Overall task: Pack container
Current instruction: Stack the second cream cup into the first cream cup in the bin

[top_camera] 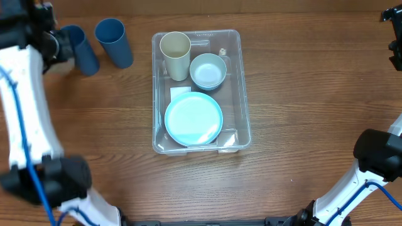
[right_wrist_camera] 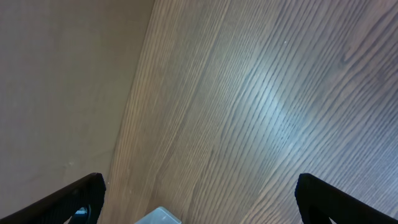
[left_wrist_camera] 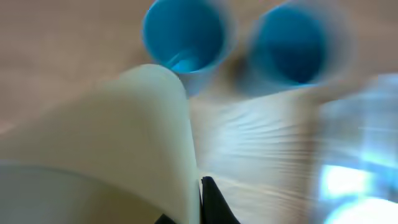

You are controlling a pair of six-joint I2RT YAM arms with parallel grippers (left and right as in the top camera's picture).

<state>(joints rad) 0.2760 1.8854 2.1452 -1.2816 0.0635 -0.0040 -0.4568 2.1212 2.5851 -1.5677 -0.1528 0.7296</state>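
Note:
The clear container (top_camera: 244, 119) stands mid-table. It holds an upright cream cup (top_camera: 175, 55), a light blue bowl (top_camera: 208, 70) and a light blue plate (top_camera: 193, 118). My left gripper (top_camera: 53, 45) is at the far left, beside two blue cups (top_camera: 83, 49) (top_camera: 114, 41). In the left wrist view its dark finger (left_wrist_camera: 210, 200) presses on the wall of another cream cup (left_wrist_camera: 112, 143), which fills the near view, with the blue cups (left_wrist_camera: 185, 34) (left_wrist_camera: 292, 43) just beyond. My right gripper (right_wrist_camera: 199, 199) is open and empty over bare table; in the overhead view it (top_camera: 394, 37) is at the far right edge.
The container shows as a blur at the right of the left wrist view (left_wrist_camera: 364, 155), and one corner of it shows at the bottom of the right wrist view (right_wrist_camera: 158, 216). The table is wood. Both arm bases stand at the front edge.

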